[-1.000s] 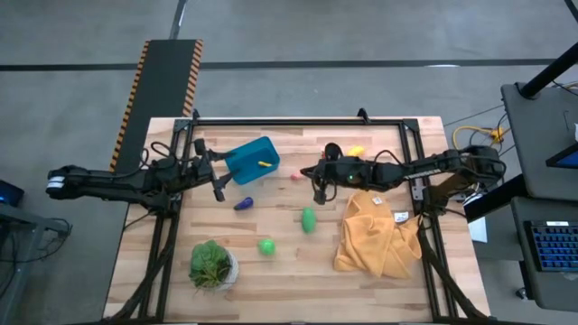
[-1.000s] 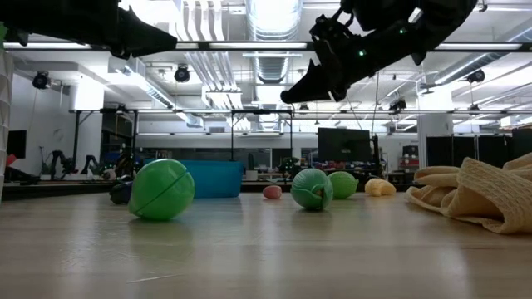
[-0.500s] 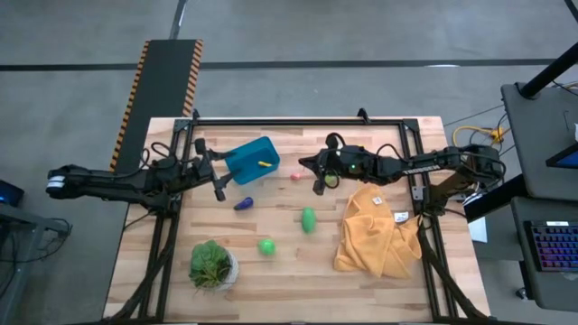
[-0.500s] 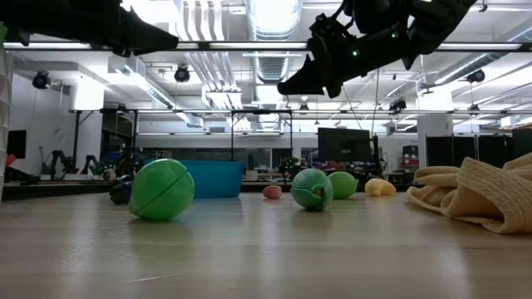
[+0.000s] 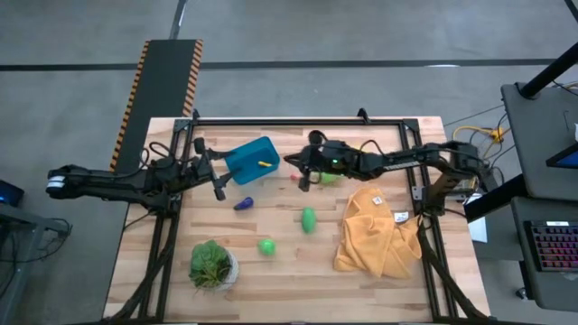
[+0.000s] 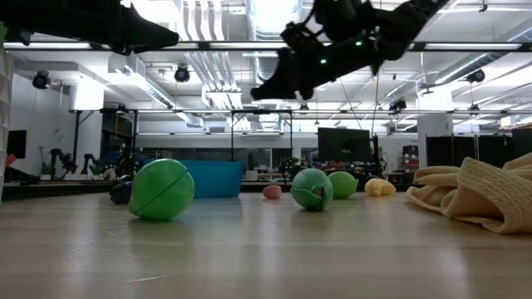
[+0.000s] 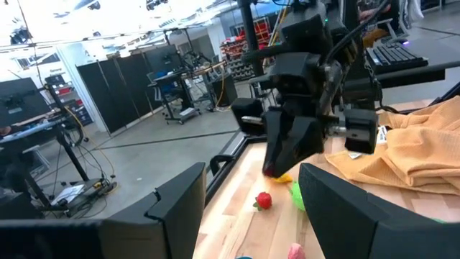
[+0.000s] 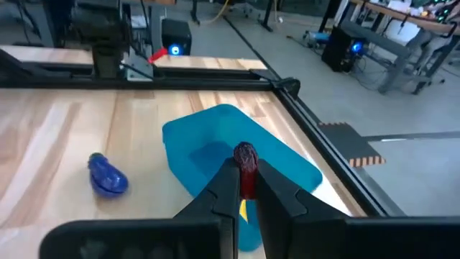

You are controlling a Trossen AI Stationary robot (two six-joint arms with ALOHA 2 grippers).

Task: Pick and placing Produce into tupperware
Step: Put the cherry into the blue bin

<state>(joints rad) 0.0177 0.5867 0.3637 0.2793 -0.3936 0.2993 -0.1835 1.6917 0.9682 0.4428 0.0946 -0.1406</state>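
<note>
R gripper (image 8: 244, 188) pinched shut on a small dark-red toy produce piece (image 8: 246, 160), held off the table. Teal-blue rounded plastic tupperware tub (image 8: 237, 165) lies ahead of and below its fingertips, towards the L arm; yellow piece already inside. R arm stretched long across the table, wrist about level. L gripper (image 7: 251, 194) waits beside the tub, fingers spread, empty. Purple eggplant (image 8: 106, 176) sits on the wood near the tub.

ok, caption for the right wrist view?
Right gripper carries a small dark red piece toward the blue tub; purple eggplant lies beside it.
</note>
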